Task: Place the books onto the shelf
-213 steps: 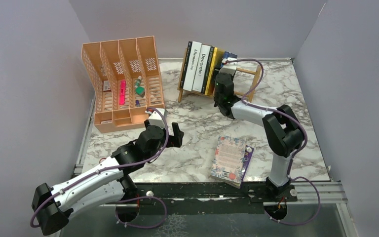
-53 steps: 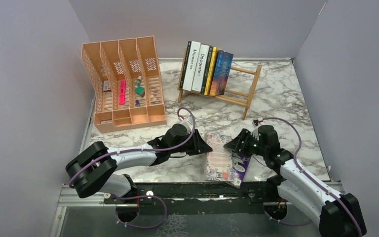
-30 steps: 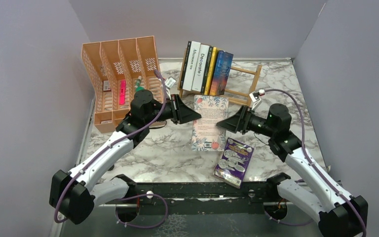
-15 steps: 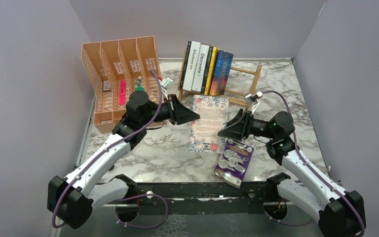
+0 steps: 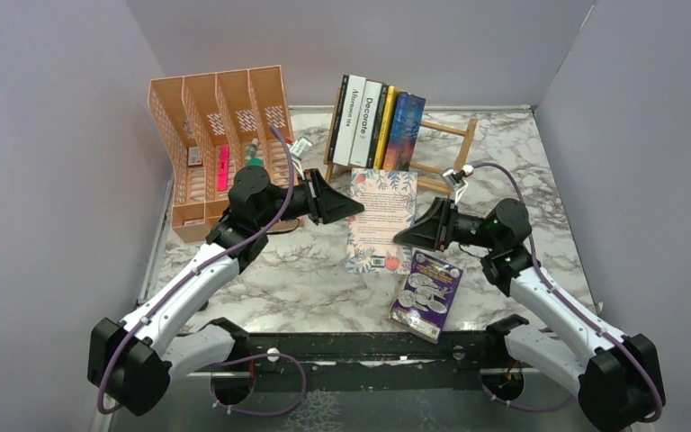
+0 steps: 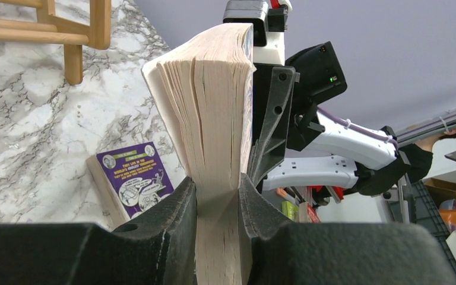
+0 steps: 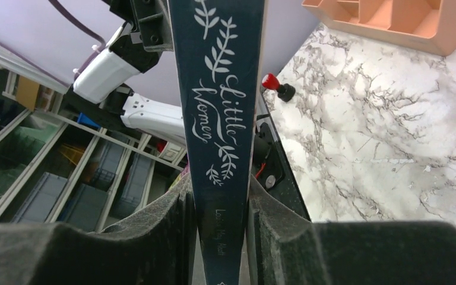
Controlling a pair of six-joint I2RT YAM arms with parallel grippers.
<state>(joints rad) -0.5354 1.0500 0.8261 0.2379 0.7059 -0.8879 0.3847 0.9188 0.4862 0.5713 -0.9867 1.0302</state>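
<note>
In the top view the floral-covered paperback book (image 5: pixel 381 220) hangs flat above the marble desk (image 5: pixel 504 180) before the light-wood rail shelf (image 5: pixel 441 162), in the left wrist view the left gripper (image 6: pixel 217 190) clamps its page edge, and in the right wrist view the right gripper (image 7: pixel 219 196) pinches the spine, so let go with the left gripper and take it to the shelf with the right alone.

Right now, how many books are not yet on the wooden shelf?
2: the floral book gripped by the left gripper and right gripper; the purple book flat on the table. None seems hidden.
</note>
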